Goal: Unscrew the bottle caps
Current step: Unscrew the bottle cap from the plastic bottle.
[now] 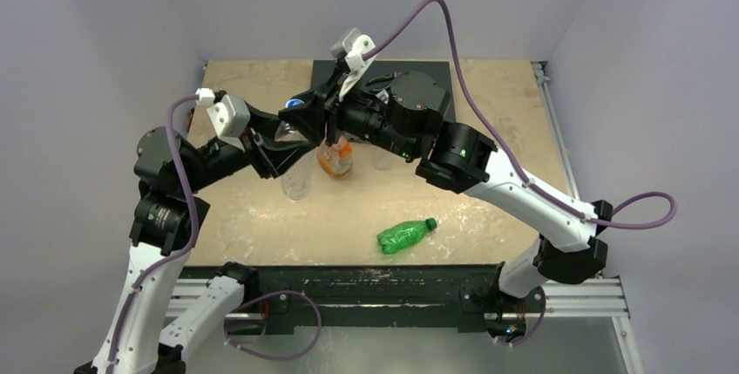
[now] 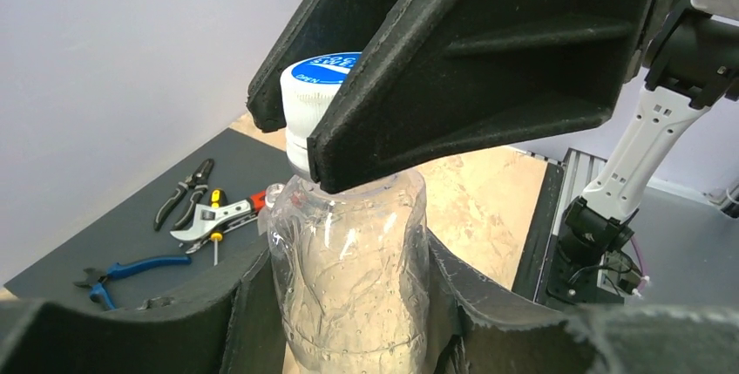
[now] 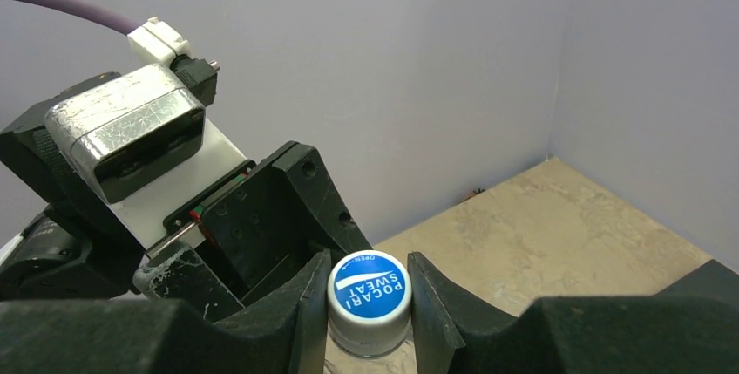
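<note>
A clear crinkled bottle (image 2: 349, 261) stands upright between the fingers of my left gripper (image 2: 349, 313), which is shut on its body. Its white bottle cap with a blue printed top (image 3: 369, 294) sits on the neck, and my right gripper (image 3: 369, 297) is opening around the cap's sides from above. In the left wrist view the same cap (image 2: 305, 99) shows between the right gripper's black fingers (image 2: 453, 86). A squat bottle with an orange label (image 1: 335, 160) stands just right of the held bottle (image 1: 296, 180). A green bottle (image 1: 403, 235) lies on its side with its green cap (image 1: 430, 222) on.
A dark mat (image 2: 131, 208) at the back of the table carries pliers (image 2: 185, 191), a wrench (image 2: 213, 217) and blue-handled pliers (image 2: 131, 269). Grey walls close in the left, back and right. The table's near edge ends at a black rail (image 1: 375, 282).
</note>
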Controlling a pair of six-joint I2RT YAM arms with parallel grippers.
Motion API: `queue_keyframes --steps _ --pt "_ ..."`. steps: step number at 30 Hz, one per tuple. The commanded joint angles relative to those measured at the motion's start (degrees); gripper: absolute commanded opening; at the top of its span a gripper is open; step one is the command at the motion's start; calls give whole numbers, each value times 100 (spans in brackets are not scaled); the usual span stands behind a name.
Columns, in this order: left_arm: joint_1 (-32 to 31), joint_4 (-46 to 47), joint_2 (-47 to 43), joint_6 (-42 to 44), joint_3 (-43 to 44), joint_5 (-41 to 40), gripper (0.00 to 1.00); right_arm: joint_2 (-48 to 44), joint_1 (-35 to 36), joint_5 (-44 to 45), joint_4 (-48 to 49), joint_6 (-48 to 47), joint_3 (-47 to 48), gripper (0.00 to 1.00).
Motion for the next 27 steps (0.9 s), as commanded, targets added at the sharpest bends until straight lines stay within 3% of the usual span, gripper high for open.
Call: queue_keyframes --steps 1,4,14,22,27 --pt "-29 68 32 -147 1 192 25 -145 -32 482 457 155 130 50" --pt "-29 72 87 -92 72 83 24 -85 -32 685 433 337 232 56" --pt "-29 31 106 -3 135 -519 20 236 -32 586 276 571 517 46" --pt "-29 49 97 -31 149 -578 19 377 -30 532 197 649 596 47" --pt "-29 38 88 -17 150 -562 19 397 -32 554 219 691 596 33"
